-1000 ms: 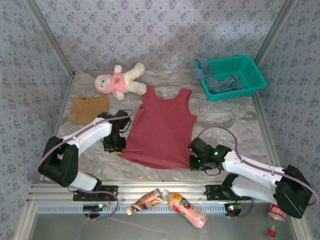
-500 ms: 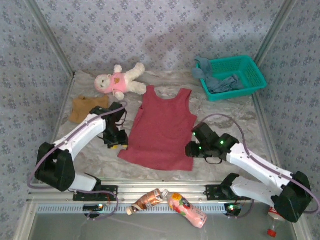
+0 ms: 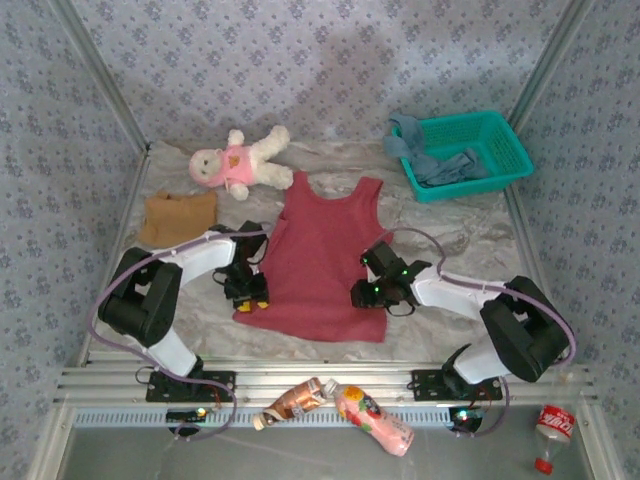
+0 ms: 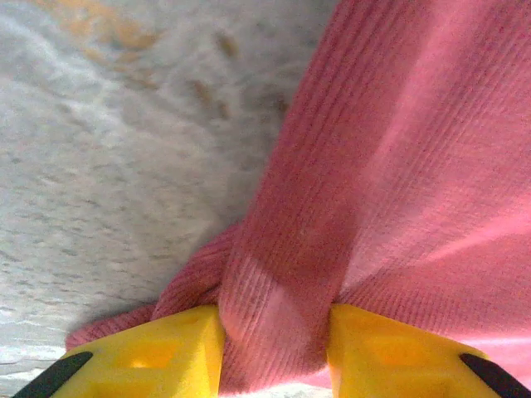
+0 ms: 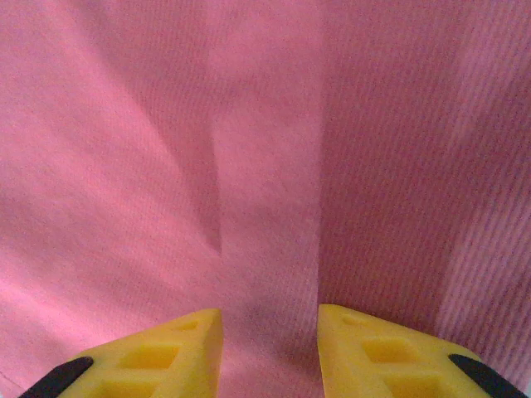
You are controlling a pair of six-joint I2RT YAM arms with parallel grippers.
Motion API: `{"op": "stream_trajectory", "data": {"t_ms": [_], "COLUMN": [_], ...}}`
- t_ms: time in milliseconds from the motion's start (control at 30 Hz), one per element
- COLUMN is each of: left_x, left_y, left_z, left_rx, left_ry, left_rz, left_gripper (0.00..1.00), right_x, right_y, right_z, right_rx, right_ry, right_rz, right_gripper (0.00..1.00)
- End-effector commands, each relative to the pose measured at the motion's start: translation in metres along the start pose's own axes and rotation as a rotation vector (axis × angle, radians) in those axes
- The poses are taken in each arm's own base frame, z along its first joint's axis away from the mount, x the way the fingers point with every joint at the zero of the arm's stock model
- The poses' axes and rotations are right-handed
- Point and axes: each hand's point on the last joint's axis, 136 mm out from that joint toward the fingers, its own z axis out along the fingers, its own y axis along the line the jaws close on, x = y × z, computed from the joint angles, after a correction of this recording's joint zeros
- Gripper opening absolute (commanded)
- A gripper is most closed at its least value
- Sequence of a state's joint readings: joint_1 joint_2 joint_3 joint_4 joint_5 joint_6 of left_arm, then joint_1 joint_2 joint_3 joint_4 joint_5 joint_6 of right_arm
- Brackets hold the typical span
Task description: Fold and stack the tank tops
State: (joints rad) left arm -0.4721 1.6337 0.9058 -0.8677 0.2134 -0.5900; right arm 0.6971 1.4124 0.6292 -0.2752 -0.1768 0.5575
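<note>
Dark red tank top (image 3: 320,265): spread flat at the middle of the crumpled pale sheet (image 3: 455,240), straps at the far end, hem at the near end.
Left gripper (image 4: 275,332): at the top's left edge near the hem; a ridge of the ribbed red cloth is bunched between its yellow fingers (image 4: 166,348) but not pinched.
Right gripper (image 3: 362,296): low over the top's right side, inside the edge; its fingers straddle a crease in the cloth, but whether they pinch it cannot be told.
Tan-brown tank top (image 3: 178,217): a small folded pile to the far left, beyond the left arm and apart from the red top.
Dusty blue tank top (image 3: 445,167): lying in the teal lattice basket (image 3: 512,150) at the far right, with one part draped over its left rim.
Plush doll (image 3: 238,160): white, in pink clothes, lying just beyond the red top's left strap.
Near ledge: a brown bottle (image 3: 292,402) and a pink bottle (image 3: 375,418) lie between the arm bases; a red-capped bottle (image 3: 548,425) lies at the right corner.
</note>
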Motion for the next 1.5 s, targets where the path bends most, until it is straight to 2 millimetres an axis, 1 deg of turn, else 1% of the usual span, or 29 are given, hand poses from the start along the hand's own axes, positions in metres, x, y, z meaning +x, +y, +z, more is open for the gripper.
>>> {"op": "stream_trajectory", "data": {"t_ms": [0, 100, 167, 267, 367, 400, 467, 500, 567, 633, 700, 733, 800, 867, 900, 933, 1000, 1033, 1133, 1233, 1333, 1433, 1467], "left_x": [0.009, 0.006, 0.001, -0.007, -0.024, -0.032, -0.045, -0.050, -0.057, -0.062, -0.062, -0.061, -0.055, -0.049, -0.045, -0.042, -0.036, -0.034, -0.035, -0.041, -0.048, -0.062, -0.068], "left_y": [0.020, 0.031, 0.035, 0.042, 0.050, 0.050, 0.050, 0.050, 0.051, 0.049, 0.043, 0.041, 0.038, 0.029, 0.020, 0.011, -0.004, -0.005, 0.004, 0.007, 0.010, 0.011, 0.011], "left_z": [0.002, 0.001, -0.002, -0.008, -0.015, -0.017, -0.022, -0.024, -0.029, -0.039, -0.048, -0.052, -0.058, -0.060, -0.059, -0.056, -0.044, -0.037, -0.021, -0.010, -0.005, -0.002, -0.001], "left_rx": [-0.071, -0.116, -0.141, -0.195, -0.247, -0.253, -0.281, -0.299, -0.329, -0.338, -0.315, -0.314, -0.308, -0.265, -0.235, -0.197, -0.112, -0.097, -0.140, -0.171, -0.203, -0.250, -0.262], "left_ry": [0.013, 0.002, -0.009, -0.016, -0.036, -0.043, -0.056, -0.054, -0.056, -0.076, -0.105, -0.112, -0.114, -0.122, -0.130, -0.130, -0.121, -0.113, -0.086, -0.070, -0.062, -0.059, -0.058], "left_rz": [-0.026, -0.031, -0.024, 0.000, 0.022, 0.028, 0.053, 0.065, 0.080, 0.078, 0.067, 0.067, 0.062, 0.041, 0.036, 0.031, -0.001, -0.013, -0.019, 0.003, 0.023, 0.067, 0.088], "left_gripper": [0.38, 0.39, 0.40, 0.42, 0.44, 0.44, 0.44, 0.44, 0.45, 0.45, 0.46, 0.46, 0.47, 0.47, 0.47, 0.47, 0.47, 0.47, 0.47, 0.47, 0.46, 0.45, 0.44], "right_x": [0.035, 0.057, 0.065, 0.067, 0.054, 0.039, 0.006, -0.013, -0.047, -0.081, -0.117, -0.129, -0.149, -0.160, -0.165, -0.167, -0.165, -0.164, -0.149, -0.124, -0.092, -0.057, -0.052], "right_y": [-0.006, -0.001, 0.003, 0.015, 0.029, 0.034, 0.036, 0.034, 0.024, 0.012, 0.004, 0.001, -0.004, -0.012, -0.018, -0.022, -0.034, -0.039, -0.051, -0.063, -0.077, -0.090, -0.092], "right_z": [-0.001, -0.003, -0.005, -0.012, -0.030, -0.039, -0.054, -0.059, -0.060, -0.057, -0.048, -0.043, -0.027, -0.012, -0.004, 0.004, 0.020, 0.024, 0.032, 0.029, 0.021, 0.013, 0.010], "right_rx": [0.013, 0.005, 0.000, -0.028, -0.067, -0.084, -0.093, -0.091, -0.077, -0.060, -0.046, -0.043, -0.037, -0.025, -0.015, -0.008, 0.008, 0.014, 0.042, 0.081, 0.126, 0.173, 0.174], "right_ry": [0.079, 0.104, 0.117, 0.118, 0.082, 0.038, -0.044, -0.083, -0.130, -0.169, -0.213, -0.215, -0.194, -0.178, -0.171, -0.160, -0.118, -0.110, -0.067, -0.027, 0.000, 0.018, 0.008], "right_rz": [0.010, 0.027, 0.026, 0.013, 0.000, -0.007, -0.051, -0.070, -0.092, -0.119, -0.126, -0.129, -0.124, -0.113, -0.109, -0.105, -0.082, -0.074, -0.042, -0.001, 0.058, 0.127, 0.143], "right_gripper": [0.37, 0.37, 0.37, 0.38, 0.39, 0.39, 0.40, 0.41, 0.43, 0.44, 0.45, 0.45, 0.45, 0.45, 0.45, 0.45, 0.44, 0.44, 0.43, 0.43, 0.43, 0.43, 0.43]}}
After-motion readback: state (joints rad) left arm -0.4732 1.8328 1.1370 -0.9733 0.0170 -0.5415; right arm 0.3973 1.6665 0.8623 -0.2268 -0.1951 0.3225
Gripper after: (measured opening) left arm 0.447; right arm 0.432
